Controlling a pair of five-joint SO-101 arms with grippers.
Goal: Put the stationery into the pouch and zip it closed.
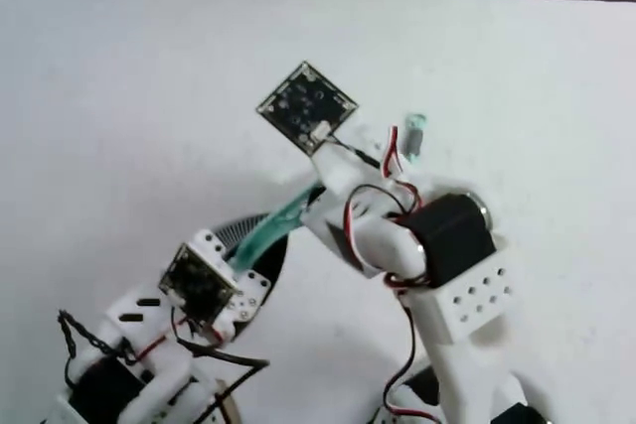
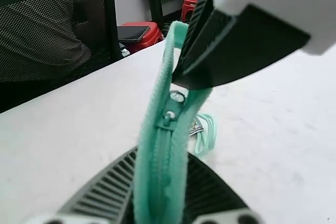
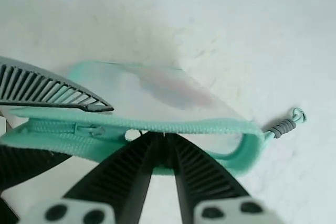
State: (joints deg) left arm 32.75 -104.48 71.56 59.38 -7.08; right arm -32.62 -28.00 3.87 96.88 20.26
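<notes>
Mint pouch (image 3: pixel 157 93) stretched over tabletop (image 3: pixel 236 24), zip edge up. Left tool (image 2: pixel 160 161) clamps one end; right tool (image 3: pixel 160 139) pinches beside the slider (image 2: pixel 169 115). Zip axis runs tool to tool; the unclosed stretch likely lies beyond the right tool.

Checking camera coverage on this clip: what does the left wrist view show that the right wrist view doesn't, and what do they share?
Left wrist view adds the mesh chair and red stool behind. Right wrist view adds the pouch's clear side. Shared: the green zip edge, its slider, and the left gripper and right gripper shut on it.
</notes>
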